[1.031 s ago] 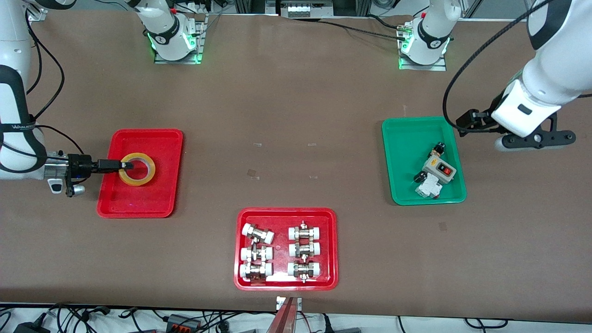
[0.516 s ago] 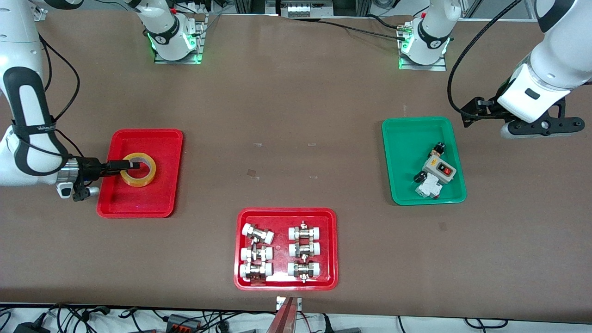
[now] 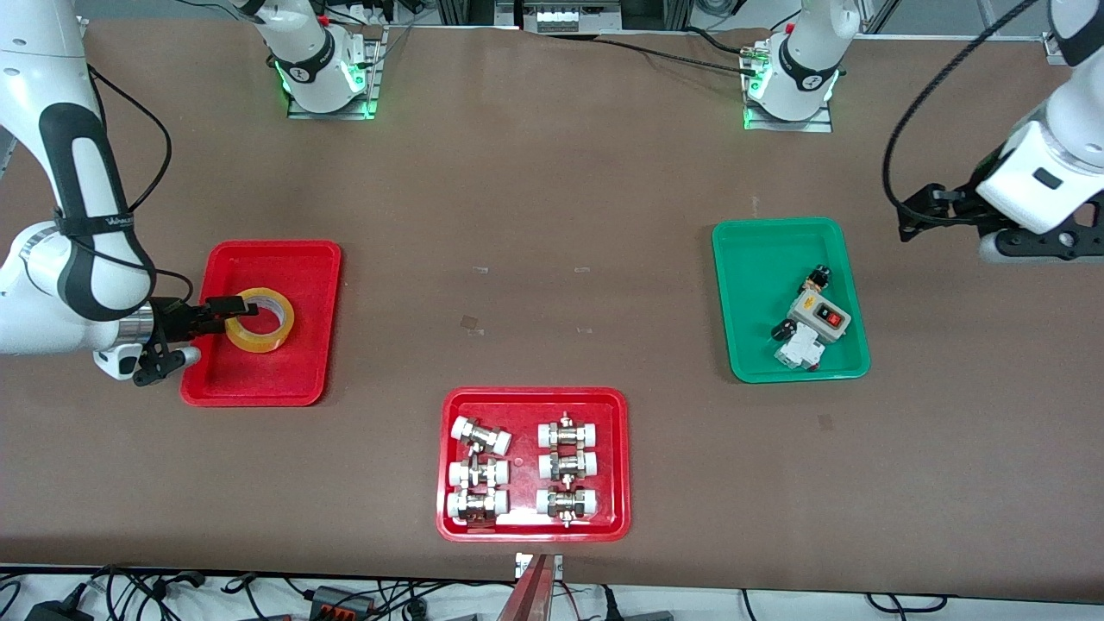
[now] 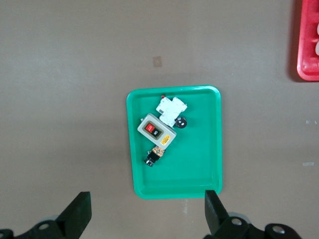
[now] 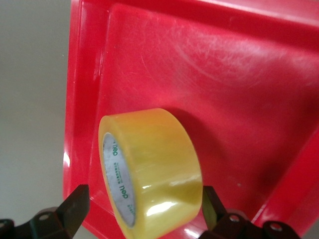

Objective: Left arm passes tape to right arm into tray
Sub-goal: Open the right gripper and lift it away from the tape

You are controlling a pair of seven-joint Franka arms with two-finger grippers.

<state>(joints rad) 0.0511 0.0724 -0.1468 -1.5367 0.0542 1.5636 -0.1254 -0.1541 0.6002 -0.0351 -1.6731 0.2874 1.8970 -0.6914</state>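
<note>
Brown worktop point(image 3: 552, 216) fills your front view, and reading it from the camera's edge upward you first meet the wider red tray of white-capped metal fittings point(image 3: 533, 464), untouched. Farther up, toward the right arm's end, sits the plain red tray point(image 3: 293, 379) with the tape point(image 3: 259, 317) already in it — the roll lies within the raised rim, nearer the base side of the tray than the camera side.

What has just changed is the right arm: over the last second its forearm and wrist have moved in toward the tray and its hand has turned. The right pincer point(image 3: 235, 312) is spread, its fingers at the roll's edge; in the right wrist view the tape point(image 5: 149, 169) stands between the two open fingertips point(image 5: 75, 209) and you cannot tell whether either one touches it. Nothing is pinched.

Toward the other end, the green tray point(image 3: 759, 259) holds its grey switch box point(image 3: 819, 317). The left pincer point(image 4: 144, 211) is also spread and carries nothing, and it has been moving off toward the worktop's end, away from the green tray.

You can take the delivery as essentially done — my judgement is that only the right arm's clean pull-away remains, without nudging the roll.
</note>
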